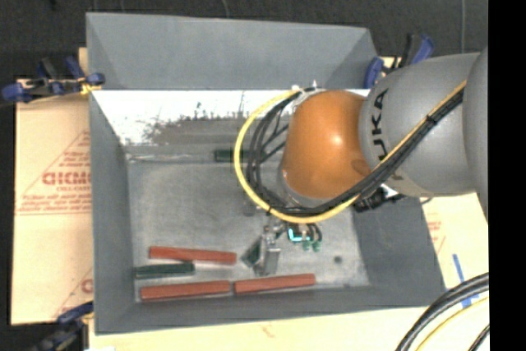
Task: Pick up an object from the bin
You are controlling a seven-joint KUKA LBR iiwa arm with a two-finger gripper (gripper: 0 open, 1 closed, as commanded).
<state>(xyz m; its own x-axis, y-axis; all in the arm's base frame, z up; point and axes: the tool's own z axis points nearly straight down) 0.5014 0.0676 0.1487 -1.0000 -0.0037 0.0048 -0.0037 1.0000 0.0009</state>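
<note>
The single arm enters from the right of the camera view. Its rounded orange wrist cover (325, 145) and a loop of yellow and black cables (244, 164) hang over the middle of the grey metal bin (107, 177).

The tool (265, 256) is lowered to the front part of the bin floor, slightly right of centre. Whether it is open or closed cannot be determined, because its tip appears as a small dark shape against the floor.

Items nearest the tool:
- Front-right red-brown flat bar (274, 284): lies along the front wall. Its left end is just in front of the tool. Contact cannot be confirmed.
- Slanted red-brown stick (193, 256): lies to the left of the tool, with its right end near it.

Other items in the bin:
- Front-left red-brown flat bar (185, 290): lies along the front wall, almost end to end with the front-right bar.
- Dark green stick (164, 268): lies between the slanted stick and the front-left bar, close to both.
- Short dark green piece (230, 154): lies at the foot of the back wall, well apart from the tool.
</note>
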